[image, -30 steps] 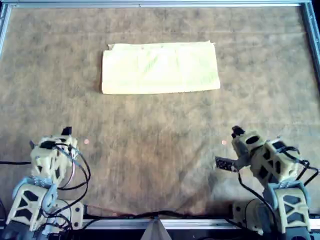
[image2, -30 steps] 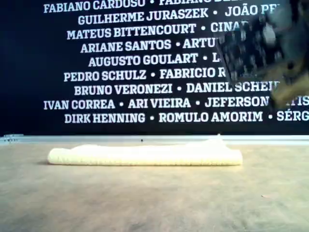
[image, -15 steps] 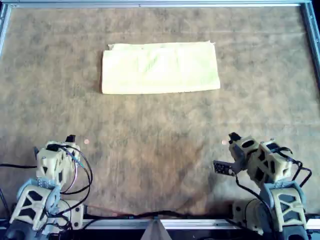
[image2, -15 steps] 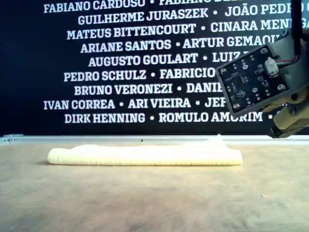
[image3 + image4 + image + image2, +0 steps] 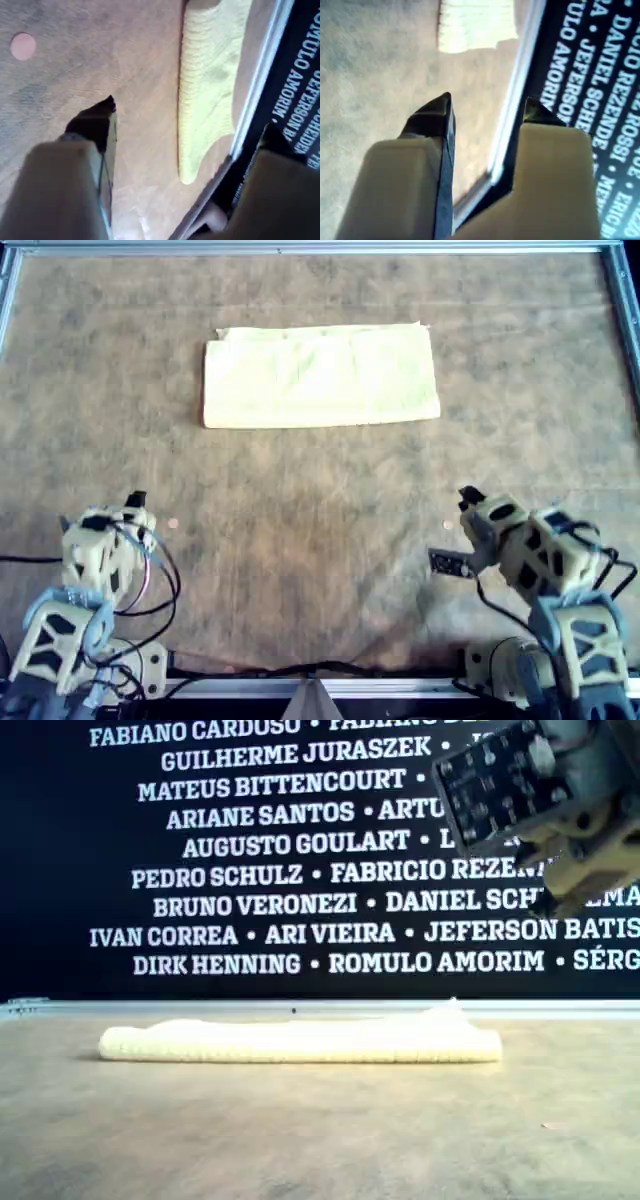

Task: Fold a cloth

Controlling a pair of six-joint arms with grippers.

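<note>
Cloth point(image 5: 320, 375), pale yellow and folded into a long flat band, lies on the brown table covering point(image 5: 320, 550) toward the far side in the overhead view, its long edges parallel to the metal rail point(image 5: 300, 248). In the exterior view it shows as a low strip in front of the dark wall of white names point(image 5: 250, 870). Nothing touches it. Both arms sit along the near edge of the table and well apart from the cloth, one arm at the overhead view's left point(image 5: 100, 550) and the other arm at the overhead view's right point(image 5: 530, 550). The wrist views do not settle which of them is which. The arm at the overhead view's right is raised and angled inward, and its circuit board point(image 5: 500, 780) shows high at the exterior view's right. My first gripper point(image 5: 190, 117) hangs above bare covering with its jaws spread wide and nothing between them. The cloth lies ahead of it, clear of both fingertips, with one end in view. A small pink dot point(image 5: 22, 46) marks the covering beyond the dark fingertip. My second gripper point(image 5: 489, 100) also has its jaws apart, by a narrower gap, and holds nothing. One end of the cloth shows ahead of it by the rail, apart from the fingertips.
</note>
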